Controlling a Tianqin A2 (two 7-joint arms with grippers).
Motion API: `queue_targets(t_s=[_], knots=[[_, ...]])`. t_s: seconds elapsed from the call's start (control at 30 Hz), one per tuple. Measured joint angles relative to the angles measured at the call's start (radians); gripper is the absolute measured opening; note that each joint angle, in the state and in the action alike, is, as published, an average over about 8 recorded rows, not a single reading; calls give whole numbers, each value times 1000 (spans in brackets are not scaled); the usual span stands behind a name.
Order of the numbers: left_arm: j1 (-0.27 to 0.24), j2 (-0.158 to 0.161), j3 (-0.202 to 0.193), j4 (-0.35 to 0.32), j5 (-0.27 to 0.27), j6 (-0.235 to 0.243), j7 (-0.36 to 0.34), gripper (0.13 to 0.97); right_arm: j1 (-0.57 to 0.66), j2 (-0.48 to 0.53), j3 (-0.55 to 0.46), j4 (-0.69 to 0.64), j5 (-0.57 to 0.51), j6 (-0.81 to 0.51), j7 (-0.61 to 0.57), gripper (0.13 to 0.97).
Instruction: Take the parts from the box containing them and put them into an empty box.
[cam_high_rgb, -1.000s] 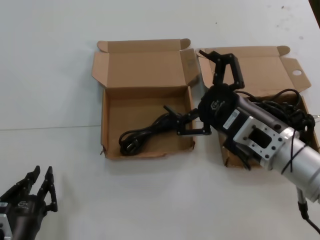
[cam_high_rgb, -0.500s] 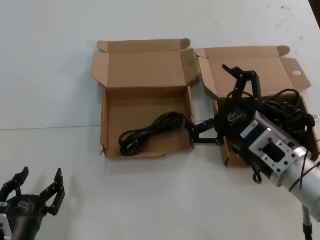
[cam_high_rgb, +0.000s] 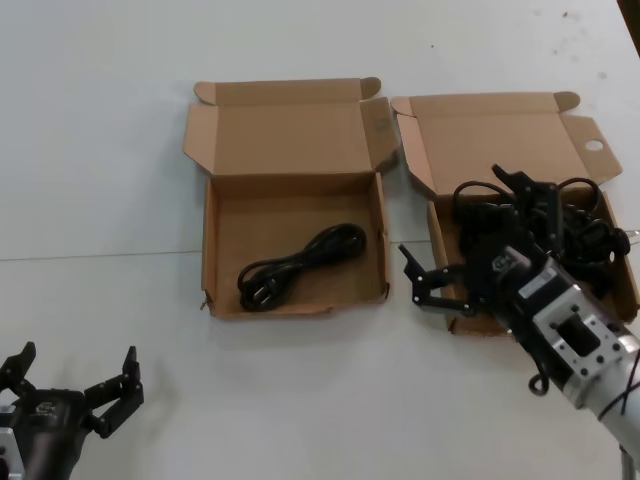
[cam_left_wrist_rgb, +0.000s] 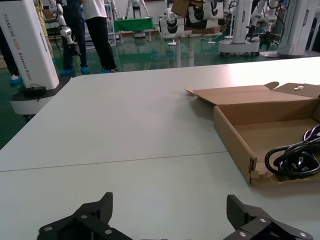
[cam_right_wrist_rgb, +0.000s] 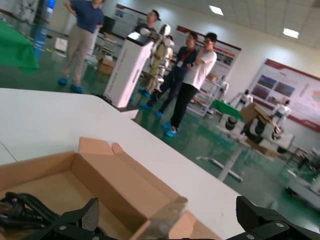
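The box containing the parts (cam_high_rgb: 615, 290) stands on the right, with a round hole in its lid flap (cam_high_rgb: 595, 145), and holds a tangle of black cables (cam_high_rgb: 575, 215). The empty box (cam_high_rgb: 290, 305), ragged at its front wall, stands left of it with one looped cable (cam_high_rgb: 300, 265) inside. My right gripper (cam_high_rgb: 450, 212) hangs open and holding nothing over the right box's left edge. Its wrist view shows its spread fingers (cam_right_wrist_rgb: 167, 204) above cardboard and cable loops (cam_right_wrist_rgb: 20, 210). My left gripper (cam_high_rgb: 75, 355) waits open at the table's near left, fingers (cam_left_wrist_rgb: 170, 200) over bare table.
Both boxes' lids (cam_high_rgb: 285, 130) stand open toward the far side, with flaps nearly touching between them. The left box's near corner (cam_left_wrist_rgb: 235, 145) and its cable (cam_left_wrist_rgb: 295, 157) show in the left wrist view. White table (cam_high_rgb: 100, 150) surrounds the boxes.
My right gripper drew back, open, from the left box to the right box's left edge, leaving the cable there. My left gripper opened from nearly shut to wide.
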Motion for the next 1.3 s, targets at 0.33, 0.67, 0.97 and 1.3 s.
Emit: queue_targets(t_s=[0.33, 0.67, 0.97, 1.3], knots=[[0, 0, 0, 0, 0, 0, 1, 862, -68, 15, 7, -2, 62, 85, 0, 966], [0, 0, 0, 0, 0, 0, 0, 946, -136, 30, 14, -4, 123, 168, 0, 966], [0, 0, 0, 0, 0, 0, 0, 966, -197, 44, 21, -6, 178, 245, 0, 966], [0, 0, 0, 0, 0, 0, 0, 966, -258, 57, 27, -8, 233, 320, 0, 966]])
